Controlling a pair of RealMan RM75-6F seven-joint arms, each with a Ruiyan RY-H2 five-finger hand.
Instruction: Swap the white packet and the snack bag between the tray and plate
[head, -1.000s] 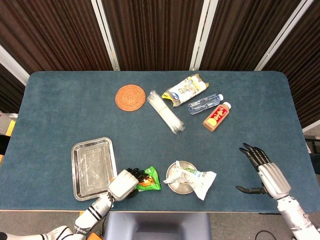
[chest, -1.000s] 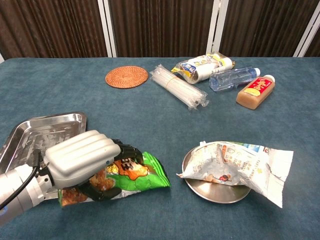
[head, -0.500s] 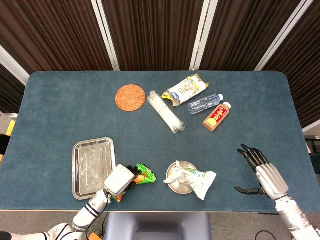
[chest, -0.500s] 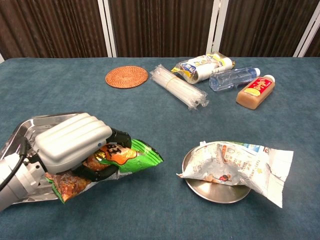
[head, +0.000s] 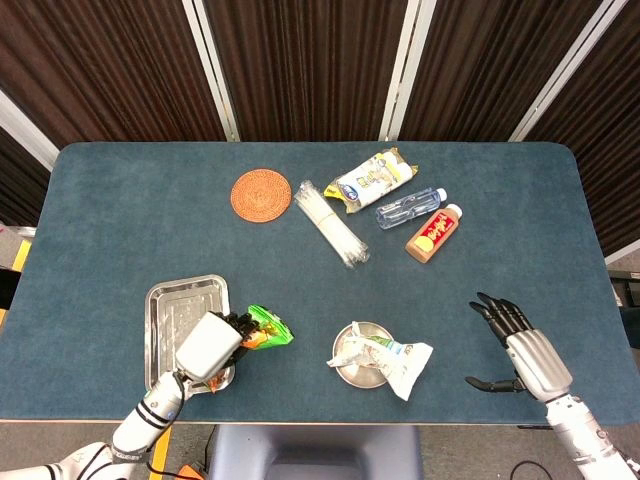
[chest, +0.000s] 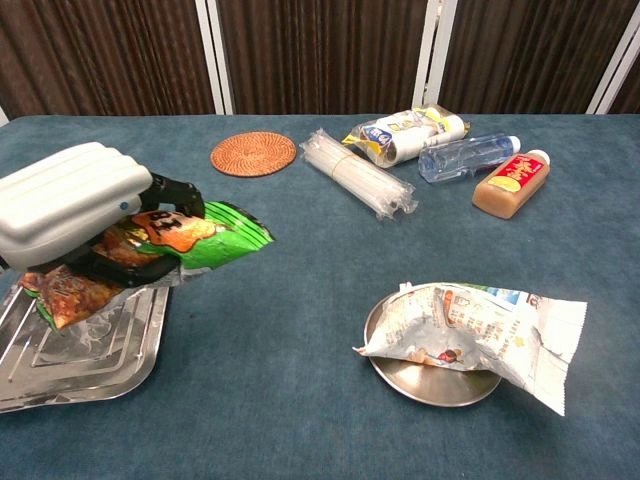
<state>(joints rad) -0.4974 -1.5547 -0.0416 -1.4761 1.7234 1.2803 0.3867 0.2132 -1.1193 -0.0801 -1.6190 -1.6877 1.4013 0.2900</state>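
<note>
My left hand (head: 207, 346) (chest: 68, 202) grips the green snack bag (head: 262, 331) (chest: 185, 234) and holds it in the air over the right edge of the metal tray (head: 167, 312) (chest: 90, 360). The bag's green end sticks out to the right, past the tray. The white packet (head: 392, 358) (chest: 480, 328) lies across the small round metal plate (head: 356, 373) (chest: 432, 384) and overhangs its right side. My right hand (head: 522, 346) hovers open, fingers spread, over the table far right of the plate; only the head view shows it.
At the back of the table lie a woven orange coaster (head: 261, 193) (chest: 254, 153), a bundle of clear straws (head: 330, 223) (chest: 359, 185), a white and yellow snack pack (head: 373, 179) (chest: 402, 136), a water bottle (head: 411, 208) (chest: 467, 156) and a brown drink bottle (head: 434, 232) (chest: 510, 183).
My left hand has lifted the snack bag off the table and carried it left and up, to above the tray's right edge. The right hand drifted slightly left.
</note>
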